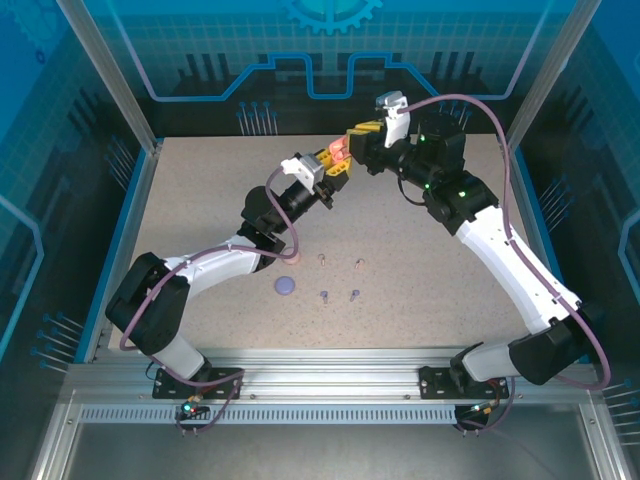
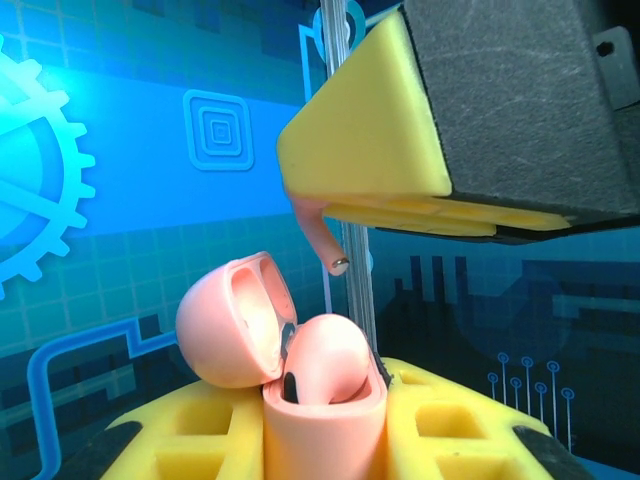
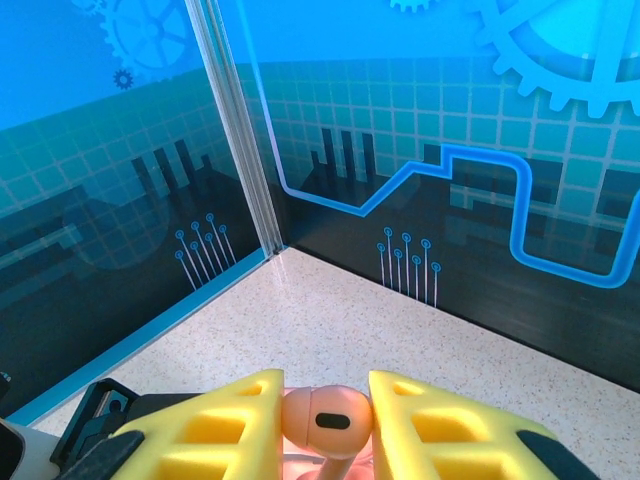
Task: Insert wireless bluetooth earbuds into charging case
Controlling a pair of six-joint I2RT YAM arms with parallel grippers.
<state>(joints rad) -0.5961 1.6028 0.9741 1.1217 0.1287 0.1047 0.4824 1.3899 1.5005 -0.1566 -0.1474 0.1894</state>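
Right gripper (image 3: 326, 395) pinches the coral earbud (image 3: 328, 424), stem down, above the open case (image 2: 325, 420) clamped by the left gripper (image 1: 333, 163); a tilted stem could snag the rim

The left part and the right part of the table (image 1: 180, 200) lie bare, so a gripper can pass there freely. In the near middle there are small obstacles: a purple case (image 1: 287, 285) and four loose buds (image 1: 324, 295) near it, apart from each other, with narrow lanes between them. The left arm (image 1: 220, 262) reaches across just beside them. At the far middle the left gripper (image 1: 332, 165) and the right gripper (image 1: 365, 131) meet (very close together), so no way leads between them. Between the stem of the held earbud (image 2: 320, 232) and the open case (image 2: 325, 400) there is a small gap. The glass walls (image 1: 100, 100) and the posts (image 1: 111, 75) close the sides.
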